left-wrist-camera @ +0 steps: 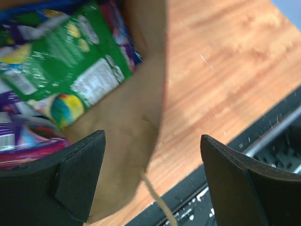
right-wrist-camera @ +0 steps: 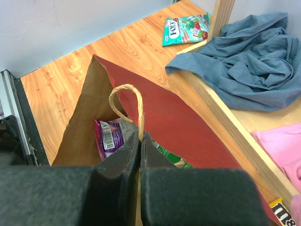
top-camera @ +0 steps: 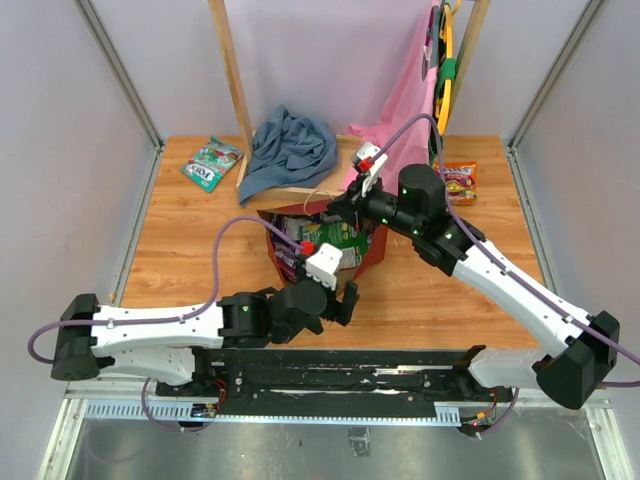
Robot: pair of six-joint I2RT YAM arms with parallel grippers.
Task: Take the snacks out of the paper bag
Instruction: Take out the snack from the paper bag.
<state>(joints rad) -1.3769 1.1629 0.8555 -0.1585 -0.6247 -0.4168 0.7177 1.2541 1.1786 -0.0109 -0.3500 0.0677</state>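
**While the right pincer (right-wrist-camera: 140,141) nips a twine handle (right-wrist-camera: 126,88), the left pincer (left-wrist-camera: 151,157) gapes at the paper bag (top-camera: 375,252)'s rim**

Seen from above, the red bag stands open mid-frame between both arms. The right pincer's fingers are pressed together on the handle, its loop rising just above them. The left pincer is spread wide, gripping nothing; the bag's brown wall crosses its gap. A green packet (left-wrist-camera: 70,52) and a purple packet (right-wrist-camera: 110,136) lie inside.

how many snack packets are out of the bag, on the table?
2: teal packet far-left beside the blue cloth, orange-yellow packet far-right. Others sit in the paper bag, partly hidden.
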